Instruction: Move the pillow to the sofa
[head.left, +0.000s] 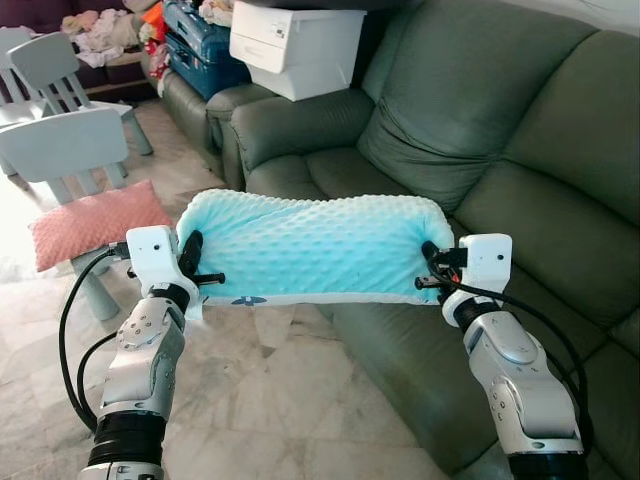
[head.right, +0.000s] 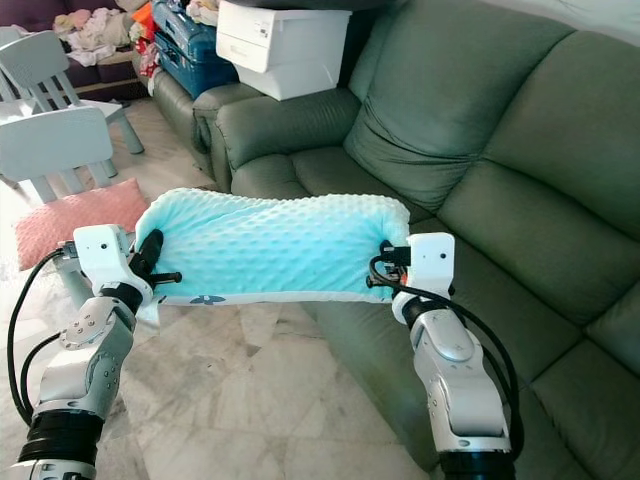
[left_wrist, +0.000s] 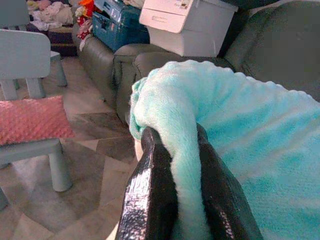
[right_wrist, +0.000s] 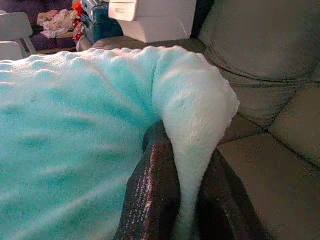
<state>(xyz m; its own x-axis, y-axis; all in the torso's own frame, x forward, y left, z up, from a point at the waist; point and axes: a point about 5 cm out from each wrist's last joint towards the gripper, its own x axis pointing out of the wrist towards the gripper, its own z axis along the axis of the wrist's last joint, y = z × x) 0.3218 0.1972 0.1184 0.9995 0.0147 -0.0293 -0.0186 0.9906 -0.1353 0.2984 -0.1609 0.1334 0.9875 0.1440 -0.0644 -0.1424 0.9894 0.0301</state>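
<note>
both grippers' fingers (left_wrist: 150, 200) pinch the turquoise pillow (head.left: 315, 245) ends in front of the sofa (head.left: 520, 200).

A pillow (head.left: 315, 245) hangs between two grippers, the left gripper (head.left: 192, 262) at its left end, the right gripper (head.left: 430, 268) at its right end. A sofa (head.left: 520, 190) lies behind and right. A box (head.left: 295, 45) sits on its far arm. A chair (head.left: 65, 150) stands left, bearing a cushion (head.left: 95, 220).
</note>
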